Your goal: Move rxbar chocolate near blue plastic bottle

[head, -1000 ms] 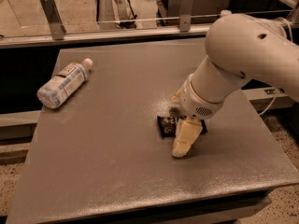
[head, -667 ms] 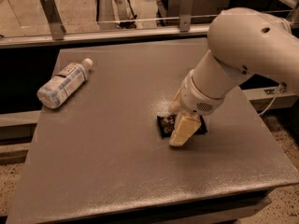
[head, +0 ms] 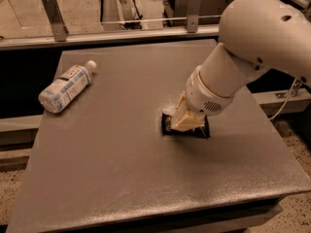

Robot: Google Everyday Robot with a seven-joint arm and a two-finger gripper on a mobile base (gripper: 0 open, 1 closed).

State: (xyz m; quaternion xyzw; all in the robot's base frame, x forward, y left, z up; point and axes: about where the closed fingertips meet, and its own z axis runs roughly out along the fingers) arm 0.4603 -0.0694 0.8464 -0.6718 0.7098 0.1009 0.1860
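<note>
Right now the pincer (head: 183, 121) is down at the centre of the frame, pressed onto the rxbar chocolate (head: 203, 131), whose black wrapper shows on either side of it, flat on the grey tabletop (head: 121, 174). The pincer stands nearly closed, and most likely it grips the bar. The white arm (head: 252, 47) reaches in from the upper right. The blue plastic bottle (head: 65, 86) lies on its side at the upper left, well apart from the bar, its cap pointing up and right.
</note>
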